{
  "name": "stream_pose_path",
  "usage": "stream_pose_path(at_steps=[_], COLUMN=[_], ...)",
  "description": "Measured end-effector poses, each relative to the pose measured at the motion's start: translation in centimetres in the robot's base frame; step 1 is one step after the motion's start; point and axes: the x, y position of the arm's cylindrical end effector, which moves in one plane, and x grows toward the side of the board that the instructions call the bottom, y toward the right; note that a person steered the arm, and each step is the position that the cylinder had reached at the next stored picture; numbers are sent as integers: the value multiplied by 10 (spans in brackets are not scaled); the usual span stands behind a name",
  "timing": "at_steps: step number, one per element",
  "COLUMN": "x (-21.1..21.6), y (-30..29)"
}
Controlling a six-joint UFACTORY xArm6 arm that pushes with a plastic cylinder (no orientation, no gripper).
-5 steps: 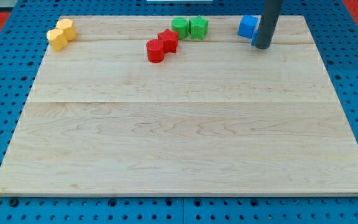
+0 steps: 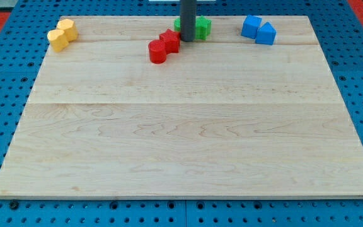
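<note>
— Where do we see our tip (image 2: 187, 40)?
— Upper middle of the frame, in front of the green blocks (image 2: 201, 26), just right of the red blocks (image 2: 164, 45).
— Fingers?
— We have none, only the rod.
— Around it?
— Blue blocks (image 2: 258, 29) upper right, yellow blocks (image 2: 62, 34) upper left, all on the wooden counter (image 2: 181, 139).

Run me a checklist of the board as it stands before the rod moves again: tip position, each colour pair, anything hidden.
1. My tip in view, on the board: ok.
2. Tip sits between the red blocks and green blocks, near both; contact: cannot tell.
3. Left green block mostly hidden behind the rod; shape: cannot tell.
4. Blue blocks paired at the view's top right, apart from tip: ok.
5. Yellow blocks paired at top left, on the board: ok.
</note>
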Motion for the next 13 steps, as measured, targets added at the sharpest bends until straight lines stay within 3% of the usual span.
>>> stream_pose_path(at_steps=[1, 2, 3, 4, 5, 6, 7, 8, 9, 10, 11, 12, 13], x=[-9, 23, 54, 85, 98, 105, 130, 160, 166, 162, 129, 54, 31], y=[-27, -68, -72, -40, -53, -126, -68, -101, -195, -163, -48, -80, -148])
